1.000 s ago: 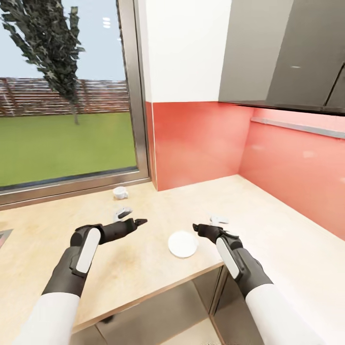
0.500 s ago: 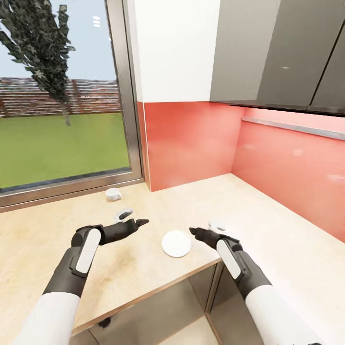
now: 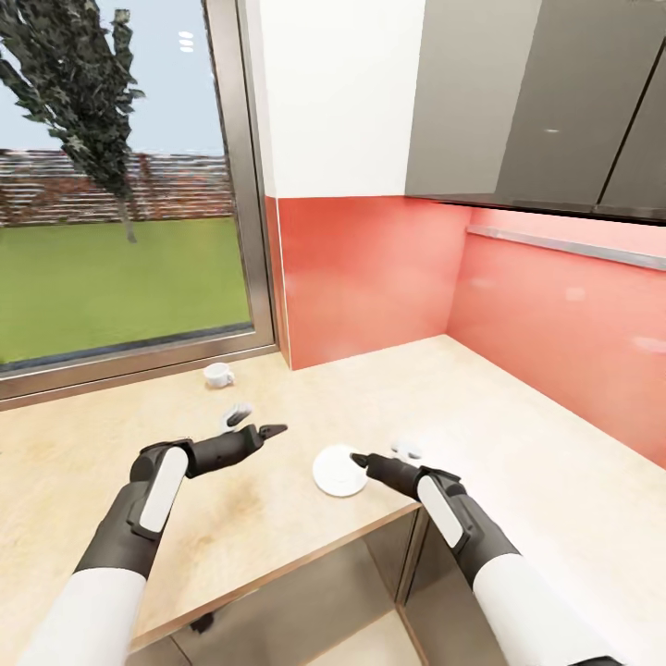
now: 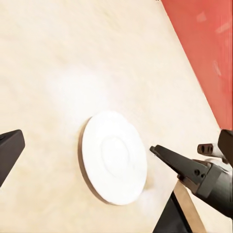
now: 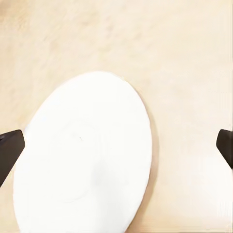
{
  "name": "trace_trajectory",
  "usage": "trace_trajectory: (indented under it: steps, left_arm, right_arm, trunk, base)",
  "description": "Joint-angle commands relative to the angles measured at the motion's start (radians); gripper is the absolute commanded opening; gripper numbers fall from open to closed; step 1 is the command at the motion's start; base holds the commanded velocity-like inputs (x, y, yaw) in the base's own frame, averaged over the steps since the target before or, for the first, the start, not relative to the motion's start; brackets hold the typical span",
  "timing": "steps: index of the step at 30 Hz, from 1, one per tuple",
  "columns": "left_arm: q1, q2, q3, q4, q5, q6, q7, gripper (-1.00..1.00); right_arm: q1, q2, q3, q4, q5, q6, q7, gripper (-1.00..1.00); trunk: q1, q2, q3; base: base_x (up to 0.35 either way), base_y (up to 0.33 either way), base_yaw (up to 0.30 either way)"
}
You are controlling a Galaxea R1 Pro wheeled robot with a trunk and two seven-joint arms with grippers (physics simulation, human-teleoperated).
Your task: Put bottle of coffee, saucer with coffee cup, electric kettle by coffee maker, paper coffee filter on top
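Note:
A white saucer (image 3: 335, 469) lies flat on the beige countertop (image 3: 268, 518) near its front edge. In the right wrist view the saucer (image 5: 82, 155) lies just below my open right gripper (image 5: 116, 145), between the fingertips. From the head, the right gripper (image 3: 363, 461) reaches the saucer's right rim. My left gripper (image 3: 268, 431) hovers left of the saucer, open and holding nothing, and its wrist view looks down on the saucer (image 4: 114, 158). A small white coffee cup (image 3: 218, 375) stands by the window sill. The coffee maker, bottle, filter and kettle are out of view.
A red backsplash (image 3: 370, 277) wraps the counter's corner, with dark upper cabinets (image 3: 546, 102) overhead at the right. A large window (image 3: 111, 231) runs along the back left. The counter's front edge (image 3: 305, 560) is close to both forearms.
The head view shifted a little a second ago and has held since. My right gripper has slid left and lower to the saucer's rim. The left arm barely moved.

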Motion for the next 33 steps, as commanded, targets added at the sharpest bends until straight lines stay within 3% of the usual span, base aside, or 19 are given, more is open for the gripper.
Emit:
trace_trajectory:
  steps: [1, 5, 7, 15, 33]
  left_arm:
    - [0.005, -0.006, 0.008, 0.006, 0.002, -0.001, -0.012, 1.0]
    - [0.025, -0.014, -0.007, 0.028, 0.023, 0.005, -0.034, 1.0]
    - [0.032, -0.014, -0.016, 0.039, 0.034, 0.012, -0.045, 1.0]
    - [0.038, -0.003, -0.03, 0.084, 0.021, 0.01, -0.09, 1.0]
    - [0.039, -0.015, -0.03, 0.185, 0.019, -0.006, -0.191, 1.0]
  right_arm:
    - [0.0, 0.006, -0.006, 0.005, -0.005, 0.01, 0.006, 1.0]
    - [0.0, 0.028, -0.033, 0.022, -0.005, 0.014, 0.022, 1.0]
    - [0.0, 0.028, -0.023, 0.007, -0.007, 0.019, 0.014, 1.0]
    - [0.0, 0.022, 0.019, -0.022, -0.008, 0.0, -0.011, 1.0]
    - [0.0, 0.021, 0.022, -0.018, -0.008, 0.001, 0.027, 1.0]
  trunk:
    - [0.0, -0.001, -0.002]
    - [0.0, -0.001, -0.002]
    - [0.0, -0.001, -0.002]
    - [0.0, -0.001, -0.002]
    - [0.0, -0.001, -0.002]
  base:
    - [0.0, 0.0, 0.0]
    - [0.0, 0.0, 0.0]
    - [0.0, 0.0, 0.0]
    - [0.0, 0.0, 0.0]
    - [0.0, 0.0, 0.0]
